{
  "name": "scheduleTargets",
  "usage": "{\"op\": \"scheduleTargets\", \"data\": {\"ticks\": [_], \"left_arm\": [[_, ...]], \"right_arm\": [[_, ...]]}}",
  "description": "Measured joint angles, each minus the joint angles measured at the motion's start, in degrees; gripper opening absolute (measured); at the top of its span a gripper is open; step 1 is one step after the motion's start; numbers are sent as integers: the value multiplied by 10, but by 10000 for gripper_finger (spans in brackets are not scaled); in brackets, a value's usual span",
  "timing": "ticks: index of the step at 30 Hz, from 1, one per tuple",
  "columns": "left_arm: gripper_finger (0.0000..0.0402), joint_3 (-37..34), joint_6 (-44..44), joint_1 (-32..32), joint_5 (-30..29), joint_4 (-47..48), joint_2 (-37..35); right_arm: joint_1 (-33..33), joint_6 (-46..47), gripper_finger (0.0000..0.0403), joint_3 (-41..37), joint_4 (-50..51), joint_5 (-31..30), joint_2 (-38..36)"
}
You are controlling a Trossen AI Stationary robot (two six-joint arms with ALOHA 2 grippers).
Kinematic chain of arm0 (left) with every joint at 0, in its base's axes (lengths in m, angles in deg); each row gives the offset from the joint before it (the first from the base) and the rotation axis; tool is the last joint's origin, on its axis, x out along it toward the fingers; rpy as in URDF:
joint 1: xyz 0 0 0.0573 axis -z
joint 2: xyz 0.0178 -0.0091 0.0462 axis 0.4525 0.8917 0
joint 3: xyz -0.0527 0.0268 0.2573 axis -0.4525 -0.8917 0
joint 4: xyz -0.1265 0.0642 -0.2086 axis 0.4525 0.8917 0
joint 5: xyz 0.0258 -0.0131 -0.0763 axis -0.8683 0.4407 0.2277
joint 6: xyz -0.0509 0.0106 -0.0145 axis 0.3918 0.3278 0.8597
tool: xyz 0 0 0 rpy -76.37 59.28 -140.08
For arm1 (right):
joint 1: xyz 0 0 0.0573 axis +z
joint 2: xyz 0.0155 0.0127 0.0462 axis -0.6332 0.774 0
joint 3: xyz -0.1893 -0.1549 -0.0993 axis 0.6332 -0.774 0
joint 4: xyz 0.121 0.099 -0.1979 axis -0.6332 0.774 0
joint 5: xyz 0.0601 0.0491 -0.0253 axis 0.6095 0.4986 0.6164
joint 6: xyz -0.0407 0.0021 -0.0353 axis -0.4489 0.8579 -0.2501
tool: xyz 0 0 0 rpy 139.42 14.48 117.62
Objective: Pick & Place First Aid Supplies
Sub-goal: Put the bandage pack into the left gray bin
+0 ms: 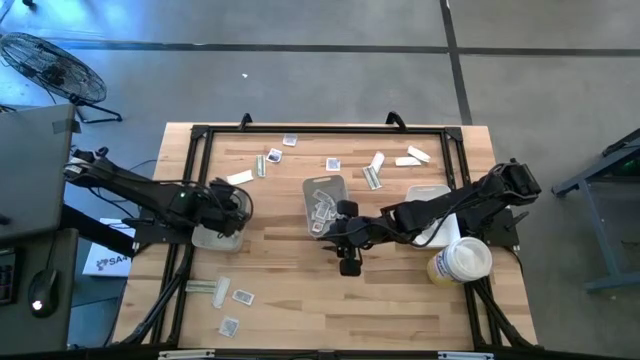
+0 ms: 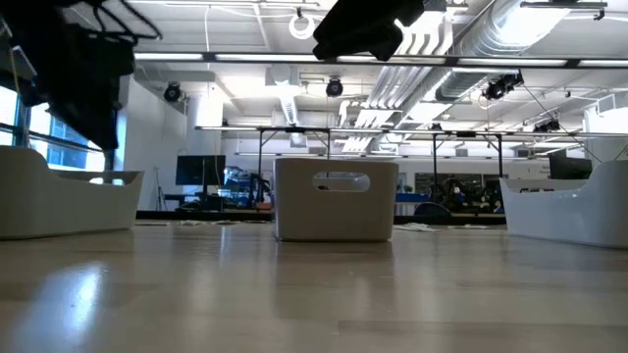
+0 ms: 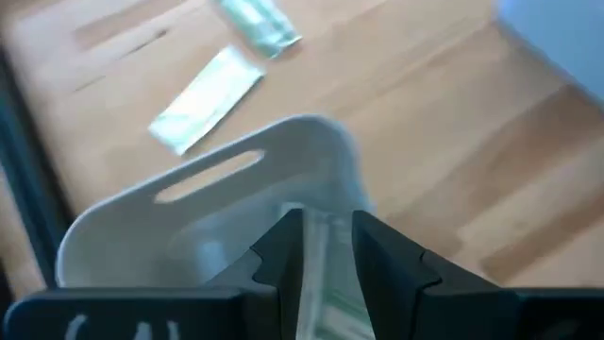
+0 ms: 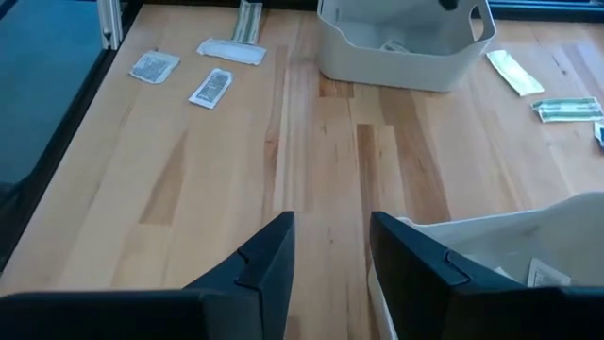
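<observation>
The left pincer (image 3: 316, 250) is part open and empty right above the white tray (image 1: 215, 238), with a pale green strip lying in the tray below. The right pincer (image 4: 330, 250) is parted, empty, beside the grey tray (image 1: 325, 205). More packets (image 1: 232, 296) are scattered across the surface (image 1: 300, 310).

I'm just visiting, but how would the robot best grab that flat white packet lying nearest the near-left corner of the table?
Probably from straight above. The square sachet lies flat on the bare table with open wood around it and nothing stacked on it, so there is no raised part to hold. A likely grip is fingers coming down on two opposite edges, pinching inward. The left gripper, over the left tray, is the nearer one.
</observation>
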Motion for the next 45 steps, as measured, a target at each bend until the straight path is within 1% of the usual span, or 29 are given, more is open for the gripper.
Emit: {"op": "scheduleTargets", "data": {"ticks": [3,6,10,13,18,24,30,34,37,40,45], "left_arm": [[91,21,-45,1,13,-31,0],[91,32,-99,22,24,-98,0],[91,39,-169,81,12,-209,0],[91,39,-217,134,0,-269,3],[91,40,-268,223,1,-319,47],[92,40,-273,310,13,-392,128],[92,65,-269,387,1,-394,195],[92,69,-268,437,25,-382,223],[92,68,-245,463,62,-349,246],[92,68,-210,475,98,-325,265],[92,68,-151,472,210,-302,282]], "right_arm": [[0,0,133,0,0,0,0],[0,0,133,0,0,0,0],[2,1,133,0,0,0,0],[5,1,133,0,0,0,0],[11,1,133,0,1,-3,0],[15,2,133,0,5,-12,0],[15,27,133,0,5,-13,0],[15,40,133,0,5,-18,0],[15,39,133,0,5,-36,0],[13,37,133,0,5,-56,0],[3,40,133,0,0,-70,0]]}}
